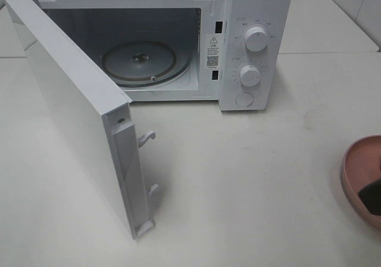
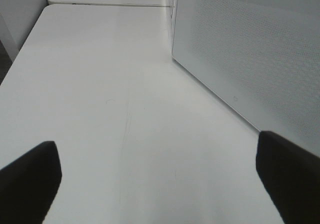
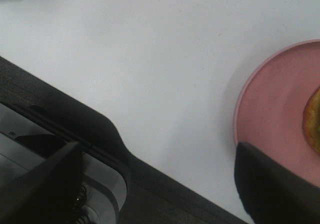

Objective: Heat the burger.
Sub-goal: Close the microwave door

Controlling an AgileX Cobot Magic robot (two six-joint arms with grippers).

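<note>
Beside pink plate (image 3: 270, 119) rim, burger (image 3: 312, 119) edge; right tool (image 3: 165, 184) open.

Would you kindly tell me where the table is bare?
Bare table lies between the open door, the microwave front and the pink plate. The turntable is empty too. The right edge is crowded.

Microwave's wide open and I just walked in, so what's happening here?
The microwave stands with its door swung open and only the glass turntable inside. The burger is not in yet: it sits on the pink plate at the table's right edge. The right gripper is open beside the plate, holding nothing. The left gripper is open over bare table beside the door.
</note>
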